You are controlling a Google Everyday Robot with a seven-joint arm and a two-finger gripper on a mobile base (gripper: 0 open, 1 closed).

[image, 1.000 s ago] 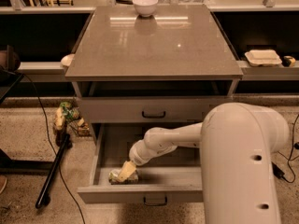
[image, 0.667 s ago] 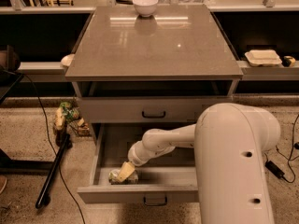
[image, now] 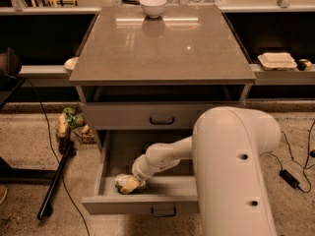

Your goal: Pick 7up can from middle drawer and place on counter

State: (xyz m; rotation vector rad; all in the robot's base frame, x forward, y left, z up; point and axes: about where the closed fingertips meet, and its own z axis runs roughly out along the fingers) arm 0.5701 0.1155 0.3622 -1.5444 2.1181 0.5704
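The middle drawer (image: 142,204) is pulled open below the counter (image: 162,43). The 7up can (image: 125,184), pale with some green print, lies on its side at the drawer's front left, near the front panel. My gripper (image: 135,179) is down inside the drawer over the can's middle, touching or nearly touching it. The white arm reaches in from the right, and its big elbow link (image: 236,171) covers the drawer's right part.
A white bowl (image: 153,5) stands at the counter's far edge. The top drawer (image: 162,117) is shut. Toys or packets (image: 69,124) and a black pole (image: 56,181) lie on the floor at left. A pale tray (image: 278,60) sits on the right ledge.
The big arm link has shifted a little to the left and closer. The gripper stays at the can in the drawer; the can has not visibly moved.
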